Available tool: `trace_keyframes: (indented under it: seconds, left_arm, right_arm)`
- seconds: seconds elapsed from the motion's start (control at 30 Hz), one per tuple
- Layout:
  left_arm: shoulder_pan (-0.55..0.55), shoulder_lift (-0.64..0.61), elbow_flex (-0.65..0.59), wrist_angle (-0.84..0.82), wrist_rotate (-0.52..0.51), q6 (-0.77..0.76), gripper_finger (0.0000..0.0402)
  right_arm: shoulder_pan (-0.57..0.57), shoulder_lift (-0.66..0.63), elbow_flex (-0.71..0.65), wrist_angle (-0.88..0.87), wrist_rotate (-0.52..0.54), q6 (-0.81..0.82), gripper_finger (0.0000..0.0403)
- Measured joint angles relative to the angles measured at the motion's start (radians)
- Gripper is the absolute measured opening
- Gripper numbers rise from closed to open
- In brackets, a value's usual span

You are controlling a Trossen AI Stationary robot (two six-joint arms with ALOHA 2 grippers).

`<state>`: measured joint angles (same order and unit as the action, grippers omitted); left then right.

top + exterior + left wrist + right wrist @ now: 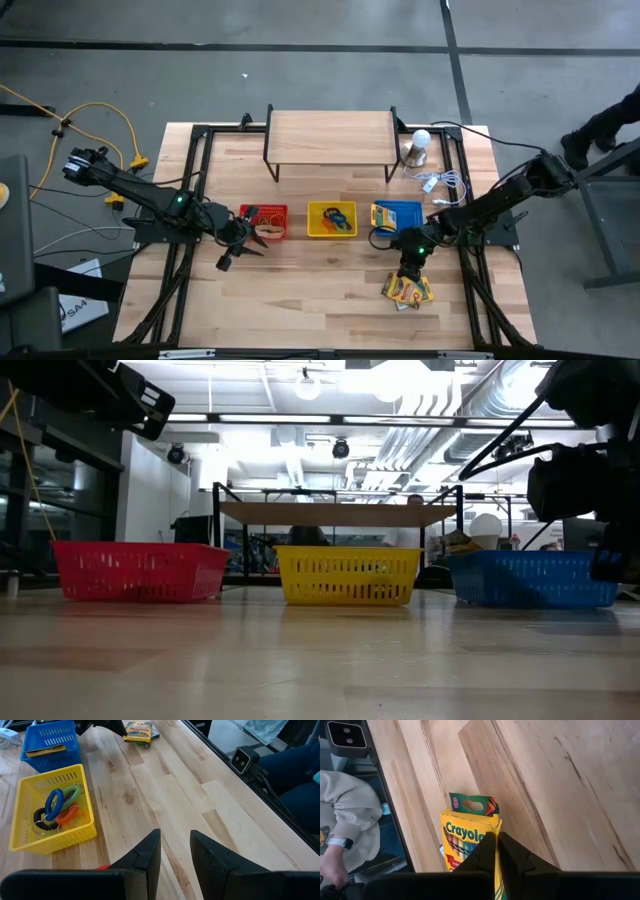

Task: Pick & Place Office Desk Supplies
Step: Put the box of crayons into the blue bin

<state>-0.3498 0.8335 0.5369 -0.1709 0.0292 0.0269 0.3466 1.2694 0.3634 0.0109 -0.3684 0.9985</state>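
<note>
Crayon boxes (408,290) lie flat on table (320,300) at front right, near the edge; right gripper (496,851) directly over them, fingers pressed together on top box's edge, box not lifted. Yellow basket (30,815) holds coiled rings (60,807), blue/green/orange/black. Blue basket (50,740) holds a flat box; red basket (265,221) contents hard to make out. Left gripper (175,852) by red basket, fingers apart, empty. Person's sleeve (345,815) cut off beyond table edge
</note>
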Motion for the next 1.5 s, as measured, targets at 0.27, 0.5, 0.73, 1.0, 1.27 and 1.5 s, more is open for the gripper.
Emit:
trace_keyframes:
  seconds: [0.27,0.5,0.73,1.0,1.27,1.5]
  left_arm:
    - [0.0,0.0,0.0,0.0,0.0,0.0,0.01]
    - [0.0,0.0,0.0,0.0,0.0,0.0,0.01]
    - [0.0,0.0,0.0,0.0,0.0,0.0,0.01]
    - [0.0,0.0,0.0,0.0,0.0,0.0,0.01]
    - [0.0,0.0,0.0,0.0,0.0,0.0,0.01]
    - [0.0,0.0,0.0,0.0,0.0,0.0,0.01]
  right_arm:
    - [0.0,0.0,0.0,-0.002,0.009,0.0,0.0028]
    - [0.0,0.0,0.0,-0.002,0.012,-0.001,0.0045]
    - [0.0,0.0,0.0,-0.009,0.02,-0.009,0.0061]
    - [0.0,0.0,0.0,-0.008,0.024,-0.032,0.0107]
    - [0.0,0.008,0.0,-0.008,0.03,-0.035,0.0136]
    - [0.0,0.027,0.0,-0.008,0.048,-0.055,0.0141]
